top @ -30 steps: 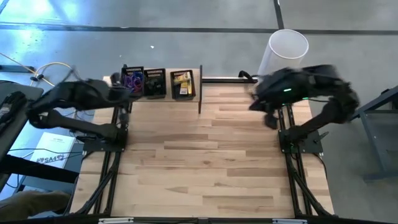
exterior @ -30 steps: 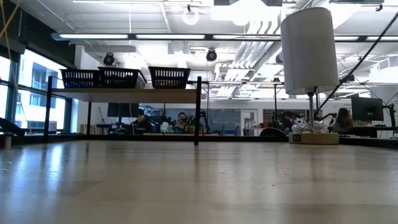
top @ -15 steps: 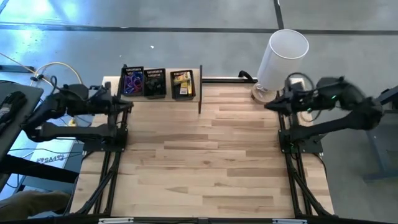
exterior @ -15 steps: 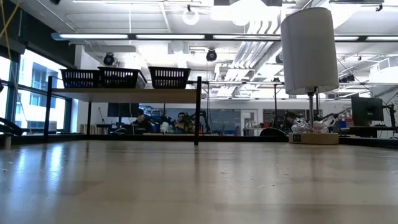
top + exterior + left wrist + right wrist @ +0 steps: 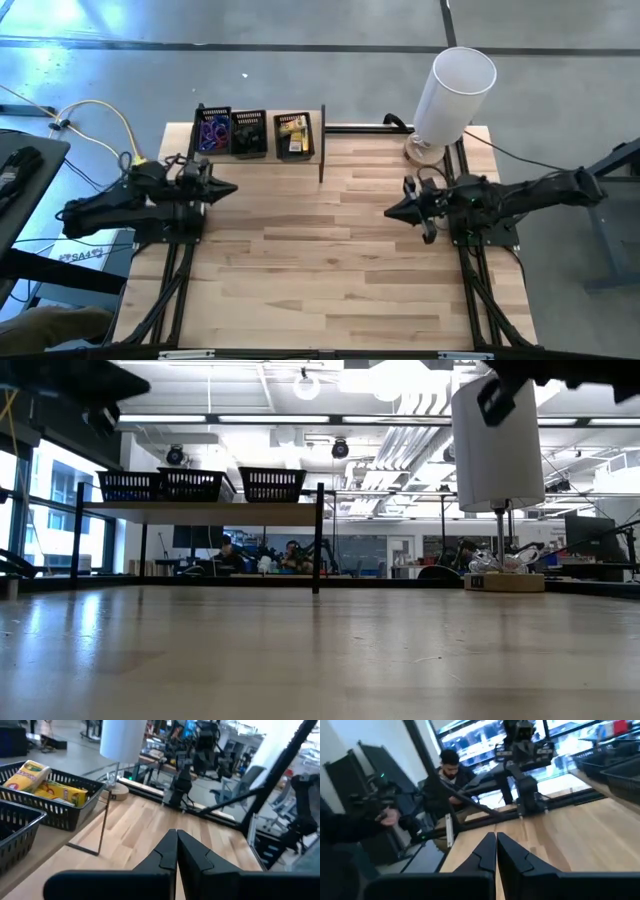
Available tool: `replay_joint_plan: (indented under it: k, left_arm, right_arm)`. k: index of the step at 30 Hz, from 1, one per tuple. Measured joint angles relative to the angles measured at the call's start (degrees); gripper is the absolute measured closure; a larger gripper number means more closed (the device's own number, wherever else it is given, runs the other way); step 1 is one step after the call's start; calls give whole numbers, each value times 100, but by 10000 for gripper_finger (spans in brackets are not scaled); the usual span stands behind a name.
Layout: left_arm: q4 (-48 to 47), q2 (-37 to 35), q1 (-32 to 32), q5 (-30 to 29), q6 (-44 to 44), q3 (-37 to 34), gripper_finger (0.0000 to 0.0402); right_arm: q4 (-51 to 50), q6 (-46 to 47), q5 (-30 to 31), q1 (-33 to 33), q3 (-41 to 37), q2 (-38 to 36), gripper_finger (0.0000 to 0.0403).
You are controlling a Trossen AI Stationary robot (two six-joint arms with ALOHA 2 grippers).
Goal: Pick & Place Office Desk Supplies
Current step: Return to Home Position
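Office desk supplies (image 5: 292, 127), kept in far-left bins (image 5: 249, 112), are judged light and soft, and are best pinched around the middle. Left gripper (image 5: 232, 188), at the table's left side, and right gripper (image 5: 388, 213), at its right side, are closed tight with nothing held.

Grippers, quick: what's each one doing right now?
Left gripper: shut, holding nothing, over the table's left side.
Right gripper: shut, holding nothing, over the table's right side.

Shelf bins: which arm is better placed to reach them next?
Left, probably: the left gripper, shut, lies close to the shelf; the right gripper, also shut, sits farther across the table.
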Motion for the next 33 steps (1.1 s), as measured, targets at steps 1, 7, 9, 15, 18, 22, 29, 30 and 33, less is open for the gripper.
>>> replay_joint_plan:
  k: [1, 7, 9, 15, 18, 22, 29, 30, 33]
  left_arm:
    - [219, -2, 0, -51, -14, -155, 401]
    - [1304, 211, -143, -65, -7, -942, 401]
    - [1741, 324, -263, -65, 48, -1191, 401]
    - [2162, 510, -637, -540, 329, -1552, 401]
    - [1904, 467, -745, -742, 533, -1588, 401]
    - [966, 108, -780, -757, 436, -1590, 401]
    - [482, -668, -780, -814, 111, -1596, 401]
    - [485, -728, -780, -816, 94, -1601, 401]
    - [459, -722, -780, -816, -34, -1680, 401]
  right_arm:
    - [168, 43, 128, 51, -153, -9, 401]
    - [1405, 206, 676, 445, -1073, -200, 401]
    - [1642, 178, 853, 576, -1264, -281, 401]
    - [1624, -72, 1360, 799, -1531, -404, 401]
    - [1629, -61, 1358, 810, -1704, -418, 401]
    - [2161, 106, 1299, 808, -2090, -509, 401]
    - [2189, -147, 1088, 810, -2262, -802, 401]
    - [2160, -279, 1093, 808, -2262, -832, 401]
    - [1893, -694, 1092, 808, -2262, -937, 401]
